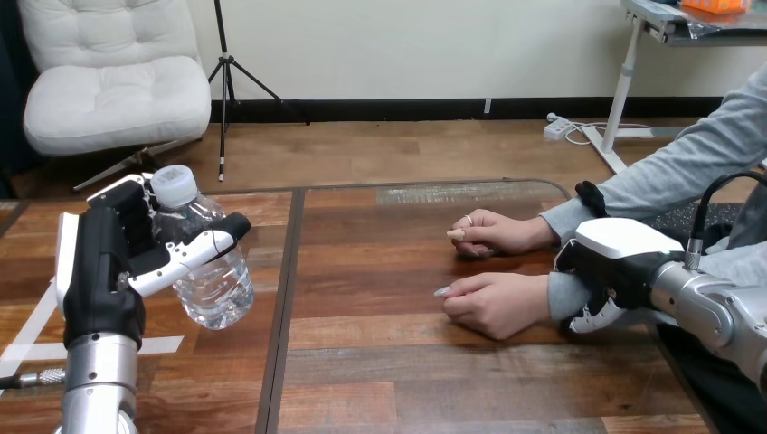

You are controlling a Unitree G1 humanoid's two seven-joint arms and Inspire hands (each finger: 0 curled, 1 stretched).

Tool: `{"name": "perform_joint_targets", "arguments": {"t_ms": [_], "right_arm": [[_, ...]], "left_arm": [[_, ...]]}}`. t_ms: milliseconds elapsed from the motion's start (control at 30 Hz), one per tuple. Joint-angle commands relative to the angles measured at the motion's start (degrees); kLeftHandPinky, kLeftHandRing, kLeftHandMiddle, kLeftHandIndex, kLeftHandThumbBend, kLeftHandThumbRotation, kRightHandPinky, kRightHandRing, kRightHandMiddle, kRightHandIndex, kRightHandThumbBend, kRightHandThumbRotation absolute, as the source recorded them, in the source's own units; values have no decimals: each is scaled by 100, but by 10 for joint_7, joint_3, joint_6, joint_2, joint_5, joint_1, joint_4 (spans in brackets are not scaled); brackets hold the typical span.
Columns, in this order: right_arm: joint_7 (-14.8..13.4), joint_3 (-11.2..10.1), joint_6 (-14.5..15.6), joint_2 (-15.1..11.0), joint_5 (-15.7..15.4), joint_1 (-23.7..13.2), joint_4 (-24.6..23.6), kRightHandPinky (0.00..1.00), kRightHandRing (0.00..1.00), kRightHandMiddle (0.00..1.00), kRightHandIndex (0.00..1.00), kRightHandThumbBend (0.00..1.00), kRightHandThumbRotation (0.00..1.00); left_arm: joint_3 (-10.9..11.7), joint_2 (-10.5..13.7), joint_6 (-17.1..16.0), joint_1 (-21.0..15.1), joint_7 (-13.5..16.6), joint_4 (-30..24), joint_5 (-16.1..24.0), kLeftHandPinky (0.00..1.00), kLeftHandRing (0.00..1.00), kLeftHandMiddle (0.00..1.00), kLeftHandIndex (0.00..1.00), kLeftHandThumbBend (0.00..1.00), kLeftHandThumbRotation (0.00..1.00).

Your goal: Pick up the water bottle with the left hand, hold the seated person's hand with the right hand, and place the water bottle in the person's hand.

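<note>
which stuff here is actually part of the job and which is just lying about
Part of the job:
- water bottle, gripped in the left hand
- right hand, at the sleeve behind the person's nearer hand

Just lying about:
- person's farther hand, resting on the wooden table, probably not the one to be served
- white tape strips stuck on the table

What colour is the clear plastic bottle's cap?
White; the cap of the clear plastic bottle shows best in the head view.

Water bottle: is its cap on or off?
On. A white cap tops the water bottle, which the left hand grips.
</note>
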Motion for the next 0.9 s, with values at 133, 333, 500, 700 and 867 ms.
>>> {"name": "perform_joint_targets", "arguments": {"t_ms": [133,333,500,700,867], "right_arm": [[-31,-18,-8,5,16,-31,-2,27,32,40,41,57,8],[-49,-16,-17,4,15,-29,-1,23,29,36,38,60,3],[-43,-17,-12,6,18,-30,1,22,27,35,37,60,1],[-44,-18,-16,5,21,-30,1,22,27,34,37,60,0],[-43,-17,-14,5,21,-30,0,22,27,34,37,59,0]], "left_arm": [[3,5,-20,-25,1,-20,-1,27,34,39,39,69,0],[3,4,-19,-25,2,-20,-1,27,34,39,39,69,0],[3,5,-22,-25,2,-18,-1,27,34,39,39,69,0],[3,5,-25,-25,2,-18,1,27,34,39,39,69,0],[3,5,-26,-25,2,-18,1,27,33,39,39,69,0]]}}
